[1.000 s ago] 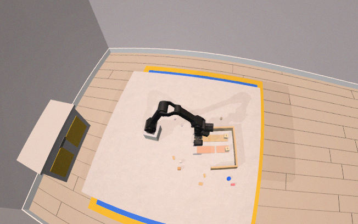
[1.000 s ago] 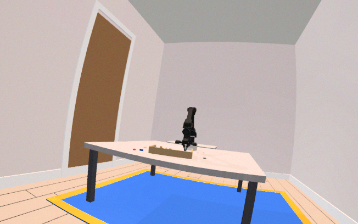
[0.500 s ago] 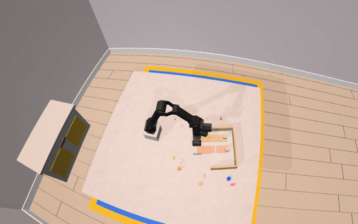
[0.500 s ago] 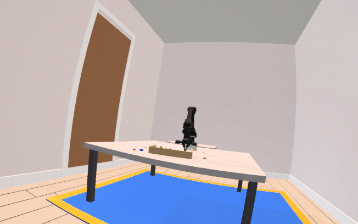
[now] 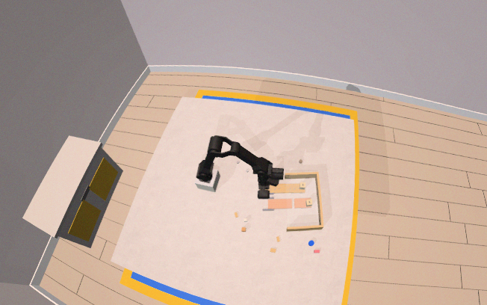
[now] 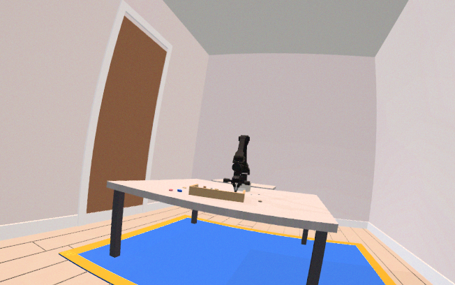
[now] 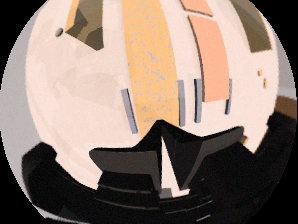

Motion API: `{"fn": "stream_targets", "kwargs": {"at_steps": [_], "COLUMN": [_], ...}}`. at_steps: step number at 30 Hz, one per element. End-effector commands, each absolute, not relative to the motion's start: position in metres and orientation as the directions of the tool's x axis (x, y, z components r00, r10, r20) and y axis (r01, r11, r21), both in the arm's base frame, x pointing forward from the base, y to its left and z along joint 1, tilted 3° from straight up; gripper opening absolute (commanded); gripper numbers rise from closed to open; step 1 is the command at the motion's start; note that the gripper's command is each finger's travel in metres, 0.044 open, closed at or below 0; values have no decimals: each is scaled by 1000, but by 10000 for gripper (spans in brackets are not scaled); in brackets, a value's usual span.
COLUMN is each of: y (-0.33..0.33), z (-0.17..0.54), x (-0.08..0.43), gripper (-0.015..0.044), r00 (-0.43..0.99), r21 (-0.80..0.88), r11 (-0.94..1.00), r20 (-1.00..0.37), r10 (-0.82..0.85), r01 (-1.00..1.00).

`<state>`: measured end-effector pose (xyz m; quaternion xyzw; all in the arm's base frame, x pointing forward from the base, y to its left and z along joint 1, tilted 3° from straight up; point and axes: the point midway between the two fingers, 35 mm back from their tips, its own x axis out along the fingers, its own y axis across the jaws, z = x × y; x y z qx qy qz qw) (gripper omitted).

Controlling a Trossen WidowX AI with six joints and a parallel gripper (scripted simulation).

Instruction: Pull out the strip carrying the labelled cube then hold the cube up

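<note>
"Where's the gripper?"

"Low at the near end of the yellow strip. Its fingers are pressed together at the tips, with nothing visible pinched between them. They hide the strip's near edge, so I can't tell whether they touch it."

"How much side room?"

"Grey-blue rails flank the strip: the left rail has a gap beside the strip, while the right rail runs close along its edge. Another pair of rails flanks the near pink piece, next lane over."

"Are both strips whole?"

"The yellow one shows no break where it's visible. The pink one is split: a gap separates that near piece from the far pink piece."

"And the cubes?"

"One marked cube sits on the yellow strip's far end; another marked cube sits on the far pink piece. Their marks are too small to read."

"Anything boxing them in?"

"A tan wall closes the far end and both sides, leaving the side toward the arm's base open. Outside it, a blue disc lies near a red block on the table."
</note>
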<state>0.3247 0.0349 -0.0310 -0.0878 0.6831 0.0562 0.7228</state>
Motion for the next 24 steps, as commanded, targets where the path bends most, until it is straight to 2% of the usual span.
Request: {"fn": "stream_targets", "kwargs": {"at_steps": [1,24], "y": [31,24], "z": [-37,-38], "x": [309,279], "gripper": [0,0], "r00": [31,29], "r21": [-49,-49], "r11": [978,978], "r20": [-999,-999], "r10": [-44,-44], "r01": [-203,-203]}}
